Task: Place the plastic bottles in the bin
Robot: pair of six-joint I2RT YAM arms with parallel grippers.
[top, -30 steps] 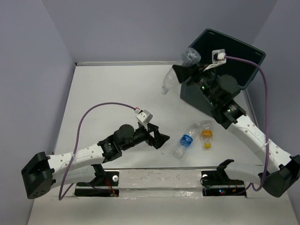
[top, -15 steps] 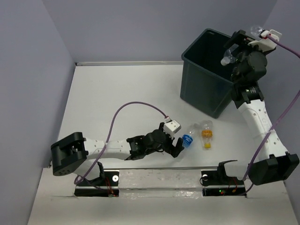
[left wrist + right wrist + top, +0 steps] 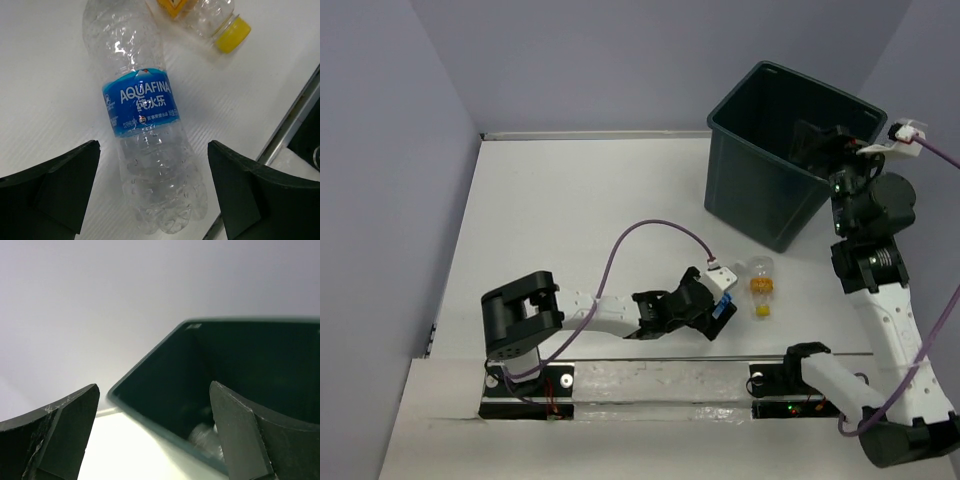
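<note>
A clear plastic bottle with a blue label (image 3: pixel 142 107) lies flat on the white table. My left gripper (image 3: pixel 152 190) is open, with one finger on each side of the bottle's base and no contact. Seen from above, that gripper (image 3: pixel 713 318) covers most of this bottle (image 3: pixel 726 297). Just right of it lies a small bottle with an orange label and a yellow cap (image 3: pixel 760 286), also seen at the top edge (image 3: pixel 212 20). The dark bin (image 3: pixel 760 200) stands at the back right. My right gripper (image 3: pixel 817 140) hangs open and empty over its right side. A clear bottle (image 3: pixel 205 435) lies inside the bin (image 3: pixel 150 377).
A metal rail (image 3: pixel 660 380) runs along the near table edge, close to the blue-label bottle's base (image 3: pixel 295 115). Purple cables loop over both arms. Lilac walls close in the table at the back and sides.
My right gripper swung over the bin, opened and let go of a clear bottle. My left arm reached right until its open fingers came to either side of the blue-label bottle.
</note>
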